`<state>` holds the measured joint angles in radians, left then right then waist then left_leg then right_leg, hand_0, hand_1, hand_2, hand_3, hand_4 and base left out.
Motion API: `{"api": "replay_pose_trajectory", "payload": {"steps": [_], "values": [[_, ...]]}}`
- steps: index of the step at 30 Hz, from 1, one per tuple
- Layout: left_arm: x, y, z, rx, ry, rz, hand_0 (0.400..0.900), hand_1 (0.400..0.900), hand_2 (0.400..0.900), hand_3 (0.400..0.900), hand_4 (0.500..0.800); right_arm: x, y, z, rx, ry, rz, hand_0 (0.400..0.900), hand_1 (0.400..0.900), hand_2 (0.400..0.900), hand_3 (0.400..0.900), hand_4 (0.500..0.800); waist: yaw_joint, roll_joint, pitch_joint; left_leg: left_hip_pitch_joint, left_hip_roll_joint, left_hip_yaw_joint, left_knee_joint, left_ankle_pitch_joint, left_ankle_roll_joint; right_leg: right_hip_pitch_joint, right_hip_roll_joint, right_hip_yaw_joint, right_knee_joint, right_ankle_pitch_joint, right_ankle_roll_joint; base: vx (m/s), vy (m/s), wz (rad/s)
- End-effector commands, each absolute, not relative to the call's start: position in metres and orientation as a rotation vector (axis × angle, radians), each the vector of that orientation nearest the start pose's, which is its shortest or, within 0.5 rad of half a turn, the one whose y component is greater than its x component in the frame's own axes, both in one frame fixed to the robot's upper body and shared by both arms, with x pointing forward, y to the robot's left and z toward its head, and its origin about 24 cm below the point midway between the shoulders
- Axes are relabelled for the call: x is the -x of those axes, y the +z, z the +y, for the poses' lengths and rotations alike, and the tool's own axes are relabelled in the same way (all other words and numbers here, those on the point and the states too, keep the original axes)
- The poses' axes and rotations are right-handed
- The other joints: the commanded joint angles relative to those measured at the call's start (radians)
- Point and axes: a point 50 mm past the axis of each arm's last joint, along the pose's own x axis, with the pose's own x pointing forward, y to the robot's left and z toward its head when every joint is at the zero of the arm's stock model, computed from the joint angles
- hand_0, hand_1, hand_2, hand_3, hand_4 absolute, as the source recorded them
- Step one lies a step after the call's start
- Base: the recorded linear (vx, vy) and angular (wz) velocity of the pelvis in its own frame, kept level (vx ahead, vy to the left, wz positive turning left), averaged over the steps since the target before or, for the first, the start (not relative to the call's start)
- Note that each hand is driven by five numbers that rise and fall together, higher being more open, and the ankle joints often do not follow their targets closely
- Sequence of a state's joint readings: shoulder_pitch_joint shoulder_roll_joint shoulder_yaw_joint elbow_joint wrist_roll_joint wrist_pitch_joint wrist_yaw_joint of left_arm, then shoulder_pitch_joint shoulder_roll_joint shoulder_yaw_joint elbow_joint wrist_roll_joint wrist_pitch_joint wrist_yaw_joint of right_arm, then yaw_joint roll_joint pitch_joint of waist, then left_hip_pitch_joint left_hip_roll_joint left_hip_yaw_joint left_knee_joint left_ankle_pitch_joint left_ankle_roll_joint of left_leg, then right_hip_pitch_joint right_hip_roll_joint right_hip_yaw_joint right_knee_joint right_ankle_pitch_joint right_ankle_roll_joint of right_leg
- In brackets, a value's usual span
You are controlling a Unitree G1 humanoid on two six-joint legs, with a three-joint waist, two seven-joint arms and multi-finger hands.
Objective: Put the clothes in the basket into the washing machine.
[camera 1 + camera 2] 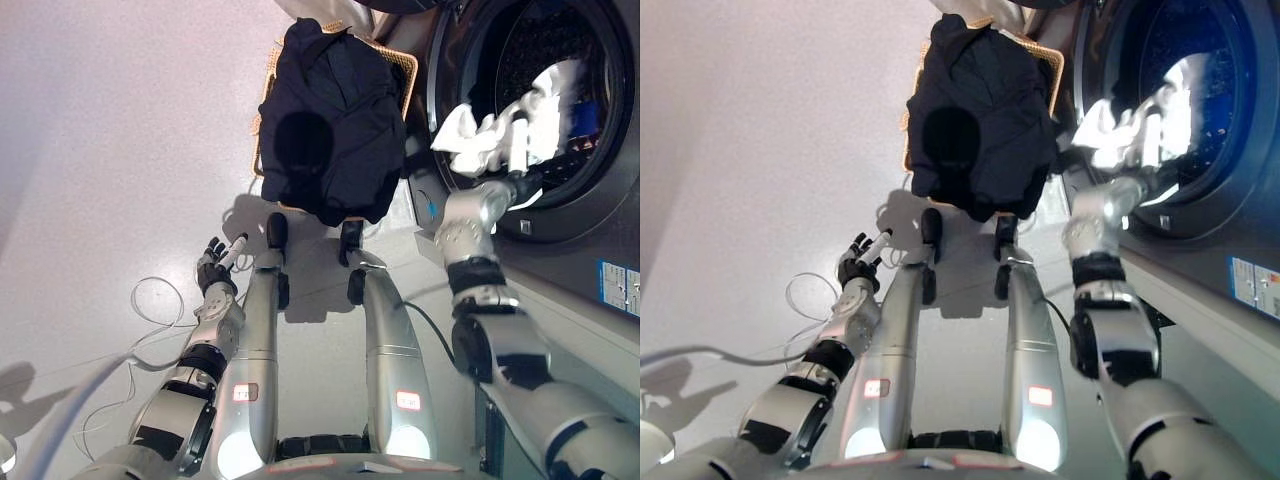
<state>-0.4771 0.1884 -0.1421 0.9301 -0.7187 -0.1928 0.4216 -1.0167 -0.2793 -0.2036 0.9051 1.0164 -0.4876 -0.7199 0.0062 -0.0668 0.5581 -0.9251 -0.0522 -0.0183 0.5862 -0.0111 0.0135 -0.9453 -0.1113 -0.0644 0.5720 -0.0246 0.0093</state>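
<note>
A white garment (497, 128) is held at the washing machine (560, 190) opening by the right hand (522, 180), its grip hidden. Dark clothes (335, 120) fill the basket (400, 70). The left hand (218, 262) is held loosely open above the floor.

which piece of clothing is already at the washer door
The white garment, draped over the drum opening at the right hand. The dark garment lies heaped on the basket, away from the door.
</note>
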Motion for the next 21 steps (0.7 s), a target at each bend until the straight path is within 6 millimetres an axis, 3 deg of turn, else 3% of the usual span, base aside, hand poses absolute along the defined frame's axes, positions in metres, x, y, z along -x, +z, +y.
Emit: {"api": "replay_pose_trajectory", "payload": {"steps": [1,10,11,21], "values": [[-0.285,-0.053,0.196,0.33,0.542,0.482,0.9,0.9,0.9,0.9,0.8,-0.366,0.222,-0.31,-1.148,-0.95,-0.526,0.4,0.4,0.4,0.4,0.5,0.008,0.098,-0.038,0.071,-0.019,-0.033,-0.055,-0.101,-0.041,0.027,0.001,0.029,0.04,-0.093,0.065,-0.01,-0.039,-0.02],[-0.276,-0.063,0.189,0.282,0.477,0.526,0.9,0.9,0.9,0.9,0.8,-0.36,0.253,-0.349,-1.1,-1.012,-0.489,0.4,0.4,0.4,0.4,0.5,0.04,0.151,-0.049,0.074,-0.019,-0.011,-0.053,-0.092,-0.043,0.017,-0.005,0.039,0.061,-0.096,0.067,0.0,-0.036,0.0],[-0.275,-0.064,0.188,0.282,0.473,0.529,0.9,0.9,0.9,0.9,0.8,-0.36,0.255,-0.349,-1.094,-1.011,-0.491,0.9,0.9,0.9,0.9,0.8,0.043,0.156,-0.051,0.071,-0.019,-0.008,-0.051,-0.091,-0.043,0.014,-0.006,0.04,0.064,-0.096,0.066,0.01,-0.032,0.0],[-0.265,-0.073,0.185,0.289,0.473,0.563,0.9,0.9,0.9,0.9,0.8,-0.358,0.277,-0.349,-1.04,-0.969,-0.569,0.9,0.9,0.9,0.9,0.8,0.053,0.186,-0.074,0.056,-0.019,0.005,-0.051,-0.084,-0.045,-0.011,-0.012,0.045,0.087,-0.102,0.065,0.0,-0.006,0.0]]}}
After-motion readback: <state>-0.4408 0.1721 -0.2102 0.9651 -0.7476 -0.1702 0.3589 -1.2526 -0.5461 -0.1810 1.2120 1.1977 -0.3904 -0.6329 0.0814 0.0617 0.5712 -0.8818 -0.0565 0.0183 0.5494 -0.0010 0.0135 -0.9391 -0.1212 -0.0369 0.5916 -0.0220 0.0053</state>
